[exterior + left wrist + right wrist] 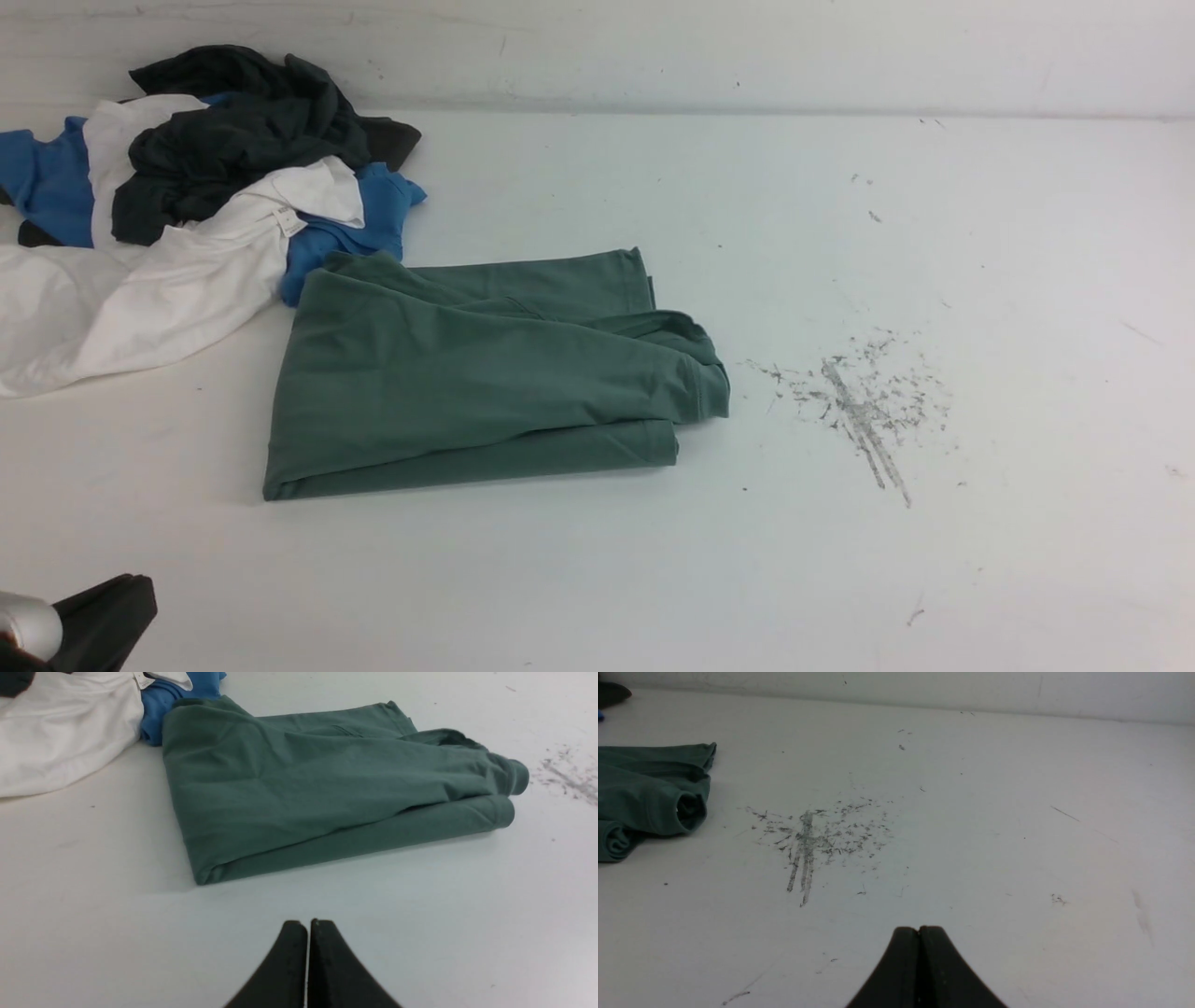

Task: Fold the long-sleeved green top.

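Lighting: bright, even, diffuse overhead. Shadows: soft, faint, under the green long-sleeved top (485, 373) along its near edge. Desk (934, 560): no glare. Focus: slightly soft throughout.

Garments: one green long-sleeved top (485, 373); one white garment (140, 289); one blue garment (345, 233); one dark charcoal garment (243, 140). Hands: two, the left hand (308, 926) and the right hand (919, 932).

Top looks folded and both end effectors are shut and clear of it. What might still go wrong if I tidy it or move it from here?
1. The top touches the blue garment at its far left corner; dragging it may pull the pile along.
2. A rolled cuff sticks out on the right edge; a grasp there could unroll the fold.
3. The dark scuff marks lie just right of it; sliding that way may soil the fabric.
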Robot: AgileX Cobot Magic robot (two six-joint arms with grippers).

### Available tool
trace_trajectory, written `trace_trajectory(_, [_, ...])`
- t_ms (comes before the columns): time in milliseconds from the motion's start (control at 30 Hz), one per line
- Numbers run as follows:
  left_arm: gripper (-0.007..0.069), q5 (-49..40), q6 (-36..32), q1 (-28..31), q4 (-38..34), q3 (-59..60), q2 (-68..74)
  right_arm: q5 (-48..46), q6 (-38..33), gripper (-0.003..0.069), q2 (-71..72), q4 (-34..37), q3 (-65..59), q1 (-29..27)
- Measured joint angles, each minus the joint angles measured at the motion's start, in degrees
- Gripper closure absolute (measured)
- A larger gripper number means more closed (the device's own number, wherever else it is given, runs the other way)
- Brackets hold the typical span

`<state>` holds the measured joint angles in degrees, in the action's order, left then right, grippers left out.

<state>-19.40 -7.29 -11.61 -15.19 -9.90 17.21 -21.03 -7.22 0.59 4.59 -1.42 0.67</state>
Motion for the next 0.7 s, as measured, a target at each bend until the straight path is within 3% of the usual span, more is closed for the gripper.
trace_trajectory(333, [0.0629,-0.27,5.04,2.42,16.24,10.92,-17.17,-0.07,0.0,0.0673,0.0,0.0,0.0,0.0])
trace_trajectory(533, [0.0629,-0.97,8.23,9.63,16.37,11.28,-17.79,-0.06,0.0,0.0673,0.0,0.0,0.0,0.0])
trace_trajectory(700, [0.0629,-1.01,8.47,9.75,16.37,11.28,-17.79,-0.06,0.0,0.0673,0.0,0.0,0.0,0.0])
